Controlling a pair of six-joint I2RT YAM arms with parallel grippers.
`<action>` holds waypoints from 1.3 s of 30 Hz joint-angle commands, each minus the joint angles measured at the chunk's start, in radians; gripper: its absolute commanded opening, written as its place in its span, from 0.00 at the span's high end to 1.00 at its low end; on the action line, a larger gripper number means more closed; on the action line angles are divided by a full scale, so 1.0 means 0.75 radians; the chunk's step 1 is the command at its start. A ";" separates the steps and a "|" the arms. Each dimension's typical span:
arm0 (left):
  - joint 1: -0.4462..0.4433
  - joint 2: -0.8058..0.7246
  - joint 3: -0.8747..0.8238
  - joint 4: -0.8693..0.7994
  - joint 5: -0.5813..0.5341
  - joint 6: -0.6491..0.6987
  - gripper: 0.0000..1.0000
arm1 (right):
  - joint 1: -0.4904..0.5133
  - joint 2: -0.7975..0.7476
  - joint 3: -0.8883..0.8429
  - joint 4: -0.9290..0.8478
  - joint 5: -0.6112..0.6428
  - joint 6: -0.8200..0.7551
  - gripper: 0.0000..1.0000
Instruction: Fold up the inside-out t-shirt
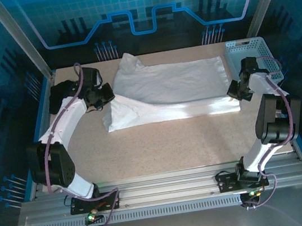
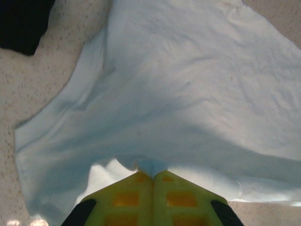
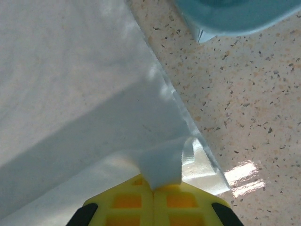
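**Both grippers pinched onto the white shirt's near edge**

At the far left of the overhead view, a black t-shirt (image 1: 60,95) lies bunched near the bench's (image 1: 167,144) left edge, just beside the left gripper (image 1: 104,95). That gripper sits at the left end of the inside-out t-shirt (image 1: 176,89). The shirt is white and lies spread across the back middle of the bench, with a rumpled end at the back left and a folded band along its near side. From above, the jaws are too small to read.

The left wrist view shows the grip up close. The yellow fingers (image 2: 127,197) are pressed together with a small peak of white fabric nipped between their tips. The cloth rises toward them like a tent. A corner of the black t-shirt shows at the upper left.

Farther right, the overhead view places the right gripper (image 1: 233,92) at the shirt's near right corner. A pale blue basket (image 1: 247,53) stands just behind it, in the bench's back right corner.

The right wrist view adds the grip. Its yellow fingers (image 3: 124,202) are closed on a small curled tab of the shirt's edge. Speckled bench lies to the right of the hem, and the basket's corner is at the top.
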 commanded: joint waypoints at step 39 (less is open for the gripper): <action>0.025 0.258 -0.346 0.606 0.222 -0.207 0.38 | 0.321 0.430 0.359 -0.206 0.178 -0.213 0.50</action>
